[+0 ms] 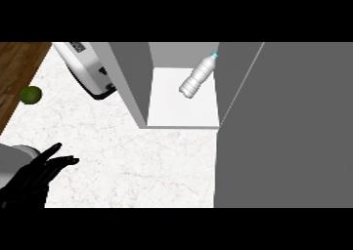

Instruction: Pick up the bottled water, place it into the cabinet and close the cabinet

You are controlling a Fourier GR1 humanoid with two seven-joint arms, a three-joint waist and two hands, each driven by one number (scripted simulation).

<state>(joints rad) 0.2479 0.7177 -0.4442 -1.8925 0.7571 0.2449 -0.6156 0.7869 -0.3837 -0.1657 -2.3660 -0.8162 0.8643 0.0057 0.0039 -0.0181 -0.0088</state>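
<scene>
Our left hand (31, 178) rests at the counter's (136, 161) lower left corner, fingers straight, spread and holding nothing; the bottled water (197, 78) lies tilted inside the cabinet (183, 110).

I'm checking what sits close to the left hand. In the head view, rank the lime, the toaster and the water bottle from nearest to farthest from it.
From the left hand, at the lower left:
1. Lime, on the counter's left edge, straight ahead of the hand.
2. Toaster, farther back, left of the cabinet.
3. Water bottle, lying inside the open cabinet, to the right.

White marble counter (136, 161): lime (31, 94), toaster (89, 68), open cabinet (132, 83); bottled water (198, 76) lying on cabinet floor.
</scene>
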